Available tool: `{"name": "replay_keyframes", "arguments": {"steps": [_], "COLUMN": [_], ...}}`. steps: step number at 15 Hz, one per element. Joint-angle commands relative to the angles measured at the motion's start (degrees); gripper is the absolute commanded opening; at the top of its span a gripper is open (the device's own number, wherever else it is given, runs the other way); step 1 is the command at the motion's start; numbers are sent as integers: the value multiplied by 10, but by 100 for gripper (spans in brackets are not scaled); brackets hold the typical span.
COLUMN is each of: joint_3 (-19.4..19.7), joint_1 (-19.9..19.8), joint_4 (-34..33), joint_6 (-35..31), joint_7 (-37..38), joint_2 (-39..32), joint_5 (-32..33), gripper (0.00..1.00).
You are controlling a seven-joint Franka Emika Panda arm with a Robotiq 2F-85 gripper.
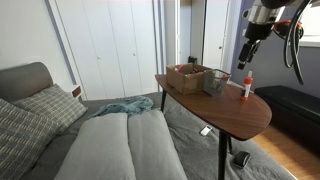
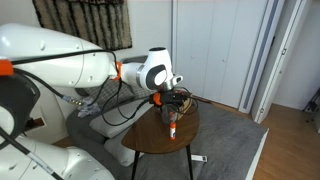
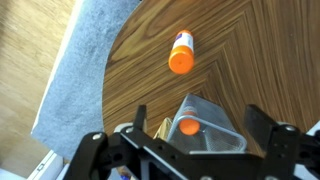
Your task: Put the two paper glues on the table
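One big brown table (image 1: 225, 111) stands on thin black legs. On it sit a brown box (image 1: 186, 77) and a grey mesh cup (image 1: 216, 82). The gripper (image 1: 248, 60) hangs above the table. Its fingers (image 3: 262, 120) are spread wide and hold nothing. One glue bottle (image 1: 247, 88) stands upright on the table, below the gripper and not touching it. In the wrist view it sits out past the fingertips. The second glue bottle (image 3: 188, 126) is inside the mesh cup. Only its orange cap shows, between the two fingers and lower down.
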State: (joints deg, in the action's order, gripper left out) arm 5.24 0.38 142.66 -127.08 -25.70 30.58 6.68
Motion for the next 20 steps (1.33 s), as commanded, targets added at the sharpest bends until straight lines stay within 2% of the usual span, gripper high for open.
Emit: {"name": "replay_keyframes", "arguments": {"steps": [1, 4, 9, 13, 20], "joint_3": [-36, -70, -104, -91, -62], "joint_1": [10, 5, -2, 6, 7], "joint_4": [-27, -50, -85, -117, -151], "joint_6": [24, 34, 51, 67, 66], "joint_7": [75, 151, 266, 296, 287], "joint_2": [-5, -36, -90, -134, -183], "joint_5": [4, 15, 20, -17, -92], "gripper": [100, 100, 100, 100, 100]}}
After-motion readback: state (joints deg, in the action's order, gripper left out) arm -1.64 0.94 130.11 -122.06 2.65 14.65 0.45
